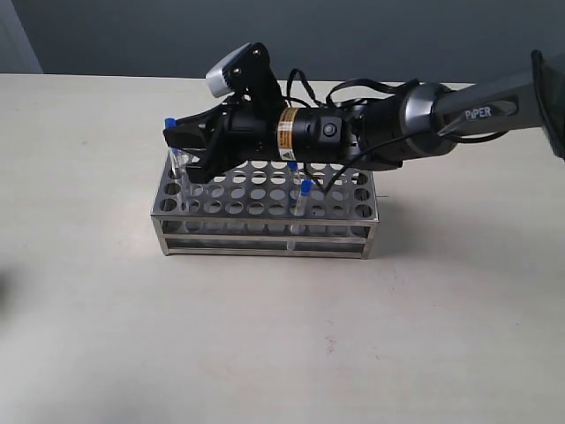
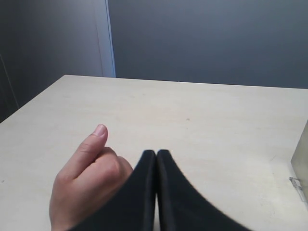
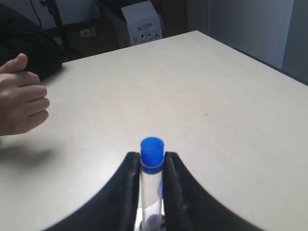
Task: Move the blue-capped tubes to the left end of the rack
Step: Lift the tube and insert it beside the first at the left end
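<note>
The steel rack [image 1: 265, 231] stands mid-table. My right gripper [image 1: 179, 141] reaches across over the rack's left end and is shut on a blue-capped tube [image 1: 170, 124] that stands upright, its lower part at the leftmost holes. In the right wrist view the tube [image 3: 152, 153] sits clamped between the black fingers [image 3: 129, 183], just below its cap. Two more blue-capped tubes [image 1: 304, 191] [image 1: 292, 167] stand in holes right of the rack's middle, the far one partly behind the arm. My left gripper [image 2: 157, 153] is shut and empty, low over bare table, outside the exterior view.
A person's hand [image 2: 86, 178] is held above the table right beside the left gripper, and shows far off in the right wrist view too [image 3: 19, 98]. A metal corner [image 2: 299, 168] sits at the left wrist view's edge. A cardboard box [image 3: 142, 21] stands beyond the table.
</note>
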